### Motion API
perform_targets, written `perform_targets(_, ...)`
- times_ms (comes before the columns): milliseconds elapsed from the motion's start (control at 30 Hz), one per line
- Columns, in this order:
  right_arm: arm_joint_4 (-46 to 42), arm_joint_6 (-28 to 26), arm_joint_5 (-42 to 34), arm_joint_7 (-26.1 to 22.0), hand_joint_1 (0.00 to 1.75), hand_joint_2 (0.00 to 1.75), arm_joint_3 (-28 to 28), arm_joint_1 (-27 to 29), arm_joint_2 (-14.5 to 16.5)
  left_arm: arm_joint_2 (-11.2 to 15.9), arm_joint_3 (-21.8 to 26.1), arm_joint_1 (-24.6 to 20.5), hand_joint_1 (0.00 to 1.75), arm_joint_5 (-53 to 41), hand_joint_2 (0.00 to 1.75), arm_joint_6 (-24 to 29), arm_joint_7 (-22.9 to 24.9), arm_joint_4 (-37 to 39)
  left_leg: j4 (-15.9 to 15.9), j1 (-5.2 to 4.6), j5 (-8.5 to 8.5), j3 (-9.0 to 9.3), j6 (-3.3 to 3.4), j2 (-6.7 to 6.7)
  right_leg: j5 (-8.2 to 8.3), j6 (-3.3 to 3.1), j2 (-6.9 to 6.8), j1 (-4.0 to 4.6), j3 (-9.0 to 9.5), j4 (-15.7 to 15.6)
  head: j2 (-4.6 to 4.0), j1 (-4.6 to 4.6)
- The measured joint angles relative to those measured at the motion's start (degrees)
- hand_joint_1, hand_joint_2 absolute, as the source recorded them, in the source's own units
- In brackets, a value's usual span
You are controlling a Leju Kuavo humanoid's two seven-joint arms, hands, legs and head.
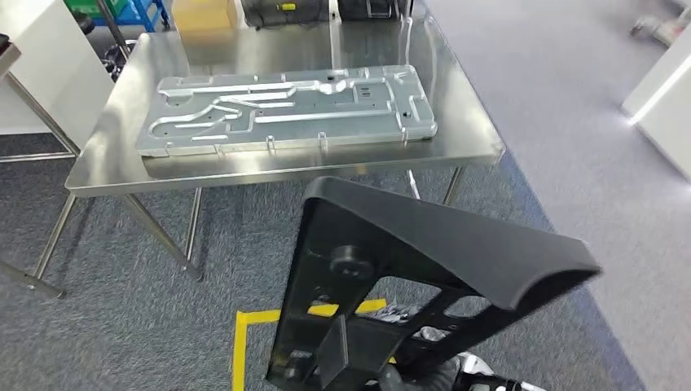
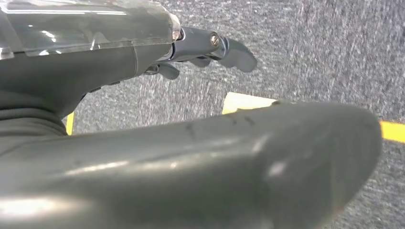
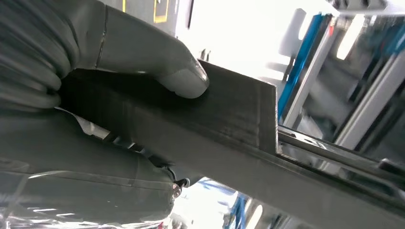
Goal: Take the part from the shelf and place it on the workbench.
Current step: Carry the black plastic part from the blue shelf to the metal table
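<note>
Above the floor, right hand (image 3: 119,62) grips one black part (image 1: 424,269); left hand (image 2: 210,50) state unclear.

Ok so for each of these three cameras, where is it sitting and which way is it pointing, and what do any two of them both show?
Head view: high on the body, looking forward and down at the steel workbench bearing a metal plate, with the black part carried in front.
Left wrist view: behind the left hand, facing grey carpet and yellow floor tape; the hand's thumb crosses the lower picture.
Right wrist view: behind the right hand, whose thumb presses the part's edge.
Shared: the head and right wrist views both show the black part.
</note>
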Motion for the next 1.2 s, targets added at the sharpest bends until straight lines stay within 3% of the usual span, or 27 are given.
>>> perform_targets(67, -0.4, -0.3, 0.3, 0.0, 1.75, 1.75, -0.1, 0.4, 0.5, 0.0, 0.0, -0.1, 0.00, -0.1, 0.00, 0.1, 0.0, 0.0, 1.5, 0.05, 0.42, -0.15, -0.79, 0.12, -0.24, -1.00, 0.30, -0.09, 1.09, -0.6, 0.01, 0.02)
perform_targets(100, -0.6, -0.4, 0.4, 0.0, 1.75, 1.75, -0.2, 0.5, 0.8, 0.0, -0.1, -0.2, 0.00, -0.2, 0.00, 0.1, 0.0, 0.0, 3.5, 0.10, 0.55, -1.19, -1.04, 0.18, -0.56, -1.43, 0.35, -0.16, 1.79, -0.8, 0.01, 0.00)
perform_targets(167, -0.8, -0.4, 0.6, 0.0, 1.75, 1.75, -0.2, 0.6, 1.2, 0.0, -0.1, -0.3, 0.00, -0.3, 0.00, 0.1, -0.1, 0.0, 9.7, 0.21, -0.82, -5.13, -1.33, 0.26, -1.35, -2.08, 0.33, -0.17, 3.12, -1.2, 0.00, -0.01)
perform_targets(233, -0.8, -0.5, 0.7, 0.0, 1.75, 1.75, -0.3, 0.8, 1.5, 0.0, -0.2, -0.3, 0.00, -0.4, 0.00, 0.0, -0.1, 0.0, 15.3, 0.21, -4.26, -10.11, -1.44, 0.26, -2.42, -2.30, 0.46, -0.07, 4.22, -1.3, 0.00, -0.02)
perform_targets(267, -0.8, -0.5, 0.8, 0.0, 1.75, 1.75, -0.4, 1.0, 1.6, 0.0, -0.2, -0.2, 0.00, -0.5, 0.00, 0.0, -0.2, 0.0, 16.1, 0.21, -5.55, -11.87, -1.37, 0.26, -3.04, -2.30, 0.56, -0.01, 4.90, -1.4, 0.00, -0.01)
perform_targets(300, -0.8, -0.6, 0.9, 0.0, 1.75, 1.75, -0.5, 1.2, 1.6, 0.0, -0.2, -0.1, 0.00, -0.5, 0.00, 0.0, -0.2, 0.0, 15.3, 0.20, -5.69, -12.90, -1.20, 0.26, -3.73, -2.25, 0.64, 0.04, 5.73, -1.4, 0.00, -0.01)
perform_targets(333, -0.8, -0.6, 1.0, 0.0, 1.75, 1.75, -0.5, 1.4, 1.7, 0.0, -0.2, 0.0, 0.00, -0.6, 0.00, -0.1, -0.3, 0.0, 12.9, 0.17, -4.19, -13.19, -0.95, 0.27, -4.46, -2.17, 0.69, 0.10, 6.66, -1.4, 0.00, -0.01)
perform_targets(400, -0.8, -0.7, 1.2, 0.0, 1.75, 1.75, -0.6, 1.5, 1.8, 0.0, -0.2, 0.2, 0.00, -0.8, 0.00, -0.2, -0.4, 0.0, 6.4, -0.10, 2.92, -12.97, -0.29, 0.32, -5.92, -1.90, 0.75, 0.25, 8.27, -1.4, 0.01, -0.01)
perform_targets(467, -0.8, -0.7, 1.4, 0.0, 1.75, 1.75, -0.7, 1.6, 2.0, 0.1, -0.3, 0.5, 0.00, -0.8, 0.00, -0.4, -0.4, 0.0, 2.9, -0.53, 7.48, -12.54, 0.17, 0.35, -7.08, -1.27, 0.95, 0.30, 9.48, -1.4, 0.01, -0.01)
perform_targets(533, -0.9, -0.6, 1.6, 0.0, 1.75, 1.75, -1.0, 1.6, 2.1, 0.1, -0.3, 0.5, 0.00, -0.8, 0.00, -0.6, -0.5, 0.0, 2.3, -0.66, 7.19, -11.33, 0.66, 0.25, -7.03, -0.45, 1.08, 0.26, 10.11, -0.6, 0.00, -0.02)
perform_targets(567, -1.0, -0.5, 1.6, 0.0, 1.75, 1.75, -1.1, 1.5, 2.1, 0.2, -0.4, 0.3, 0.00, -0.8, 0.00, -0.6, -0.5, 0.0, 1.8, -0.63, 7.12, -10.47, 1.01, 0.17, -6.49, -0.11, 1.01, 0.17, 9.87, 0.8, 0.00, -0.01)
perform_targets(633, -1.1, -0.2, 1.5, 0.0, 1.75, 1.75, -1.4, 1.1, 2.1, 0.2, -0.6, -0.2, 0.00, -0.8, 0.00, -0.7, -0.5, 0.0, 1.1, -0.44, 6.45, -8.86, 1.61, 0.04, -5.71, 0.33, 0.83, 0.07, 6.77, 6.2, 0.00, 0.01)
perform_targets(667, -1.2, 0.1, 1.5, 0.0, 1.75, 1.75, -1.6, 0.9, 2.1, 0.3, -0.7, -0.3, 0.00, -0.8, 0.00, -0.7, -0.5, 0.0, 0.9, -0.40, 5.97, -8.31, 1.81, 0.03, -6.30, 0.51, 0.77, 0.01, 4.28, 9.6, 0.00, 0.02)
perform_targets(733, -1.2, 0.6, 1.3, 0.0, 1.75, 1.75, -1.9, 0.7, 2.1, 0.3, -0.7, -0.4, 0.00, -0.8, 0.00, -0.9, -0.5, 0.0, 0.8, -0.37, 4.77, -7.12, 2.00, -0.04, -9.66, 0.87, 0.74, -0.03, -0.89, 14.6, 0.00, 0.01)
perform_targets(767, -1.1, 0.7, 1.1, 0.0, 1.75, 1.75, -2.1, 0.6, 2.1, 0.4, -0.8, -0.4, 0.00, -0.8, 0.00, -1.0, -0.5, 0.0, 0.8, -0.37, 4.07, -6.33, 1.98, -0.11, -11.14, 0.94, 0.74, -0.04, -2.64, 15.2, 0.00, 0.01)
perform_targets(800, -1.1, 0.8, 0.9, 0.0, 1.75, 1.75, -2.3, 0.5, 2.1, 0.4, -0.8, -0.3, 0.00, -0.8, 0.00, -1.2, -0.5, 0.0, 0.8, -0.37, 3.31, -5.39, 1.89, -0.18, -11.38, 0.91, 0.73, -0.04, -3.66, 14.2, 0.00, 0.00)
perform_targets(833, -1.1, 0.9, 0.8, 0.0, 1.75, 1.75, -2.5, 0.3, 2.1, 0.4, -0.8, -0.3, 0.00, -0.8, 0.00, -1.3, -0.5, 0.0, 0.8, -0.36, 2.54, -4.37, 1.78, -0.25, -10.02, 0.81, 0.72, -0.03, -4.03, 11.9, 0.00, 0.01)
perform_targets(900, -1.1, 1.1, 0.4, 0.0, 1.75, 1.75, -3.0, -0.1, 2.1, 0.4, -0.9, -0.3, 0.00, -0.8, 0.00, -1.5, -0.5, 0.0, 0.8, -0.39, 0.95, -2.57, 1.44, -0.39, -3.04, 0.30, 0.72, 0.19, -3.92, 5.4, 0.00, 0.00)
perform_targets(967, -0.9, 1.3, 0.1, 0.0, 1.75, 1.75, -3.3, -0.3, 2.1, 0.4, -0.9, -0.4, 0.00, -0.8, 0.00, -1.5, -0.5, 0.0, 0.7, -0.50, -0.29, -1.29, 0.84, -0.59, 1.84, -0.44, 0.76, 0.56, -3.64, 1.6, 0.00, 0.02)
perform_targets(1067, -0.7, 1.3, -0.5, 0.0, 1.75, 1.75, -3.5, -1.5, 1.9, 0.6, -1.0, -0.5, 0.00, -0.7, 0.00, -1.6, -0.5, 0.0, 2.3, -0.51, 0.13, -0.85, -0.29, -0.59, 1.62, -1.76, 1.01, 0.56, -2.19, 0.5, 0.00, 0.03)
perform_targets(1133, -0.6, 1.3, -0.9, 0.0, 1.75, 1.75, -3.6, -2.6, 1.9, 0.8, -1.0, -0.6, 0.00, -0.6, 0.00, -1.7, -0.6, 0.0, 7.1, -0.39, 0.28, -3.48, -0.75, -0.32, 0.84, -2.46, 1.03, 0.37, -0.48, -0.3, 0.00, 0.02)
perform_targets(1200, -0.3, 1.3, -1.1, 0.0, 1.75, 1.75, -3.8, -3.5, 1.9, 0.8, -1.0, -0.6, 0.00, -0.6, 0.00, -1.8, -0.7, 0.0, 13.6, -0.27, -2.12, -8.05, -1.18, -0.12, -0.31, -2.76, 0.95, 0.34, 1.03, -0.6, 0.00, 0.01)
